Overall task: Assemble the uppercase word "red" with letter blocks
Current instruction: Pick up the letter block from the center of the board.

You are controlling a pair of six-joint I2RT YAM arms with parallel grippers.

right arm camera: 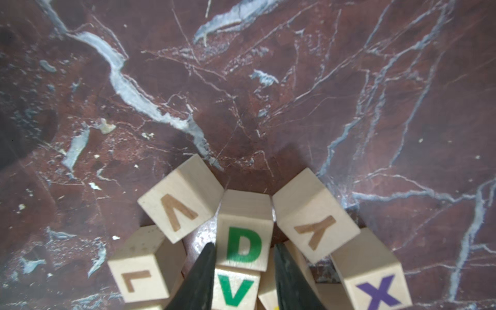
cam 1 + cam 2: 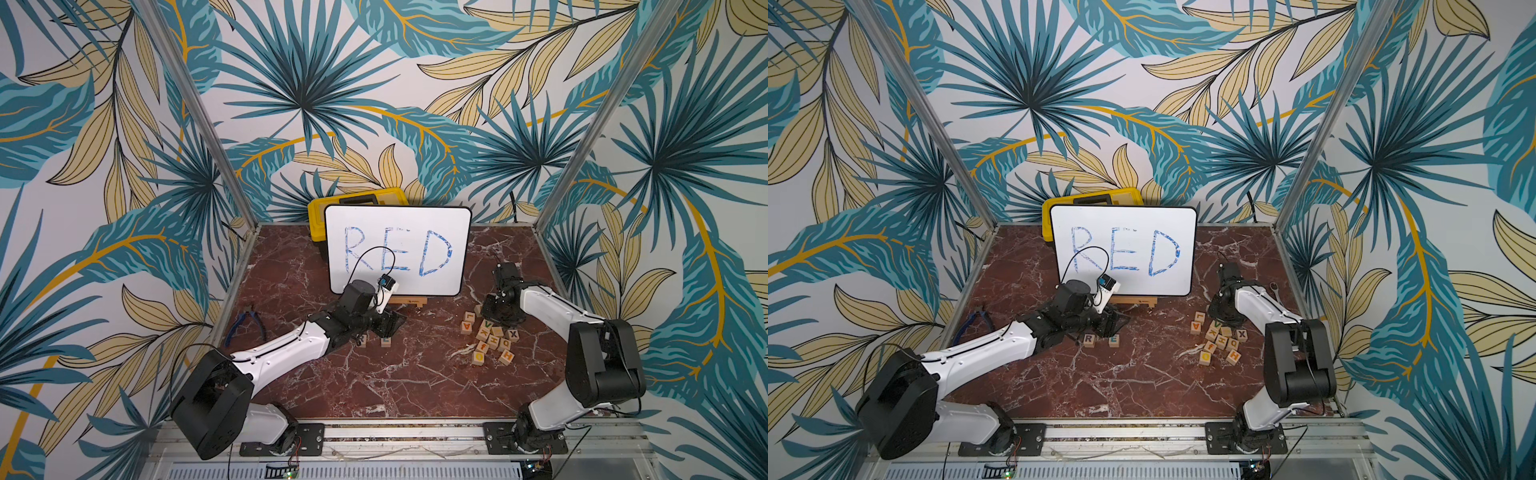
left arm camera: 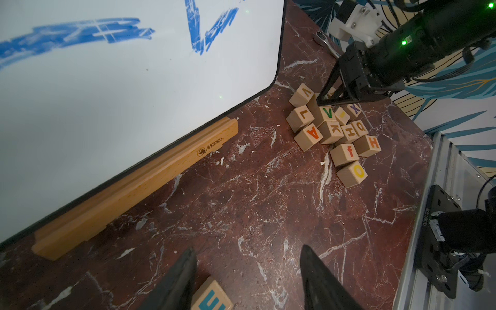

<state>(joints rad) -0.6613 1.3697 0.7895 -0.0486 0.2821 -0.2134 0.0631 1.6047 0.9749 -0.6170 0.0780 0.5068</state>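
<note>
Wallpaper (image 2: 303,108) printed with large teal and tan palm leaves on white covers the walls behind and beside the cell. Two slanting aluminium posts (image 2: 199,112) frame an evenly lit red-brown marble tabletop (image 2: 374,382) with white veins. An aluminium rail (image 2: 399,434) edges its front.

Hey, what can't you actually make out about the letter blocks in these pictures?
D block: letter hidden in both top views by the right pincer.
Right pincer's grip on D: contact unclear in the right wrist view.
E block: cut off by the left wrist view's edge.
Yellow box: mostly behind the white board.
</note>
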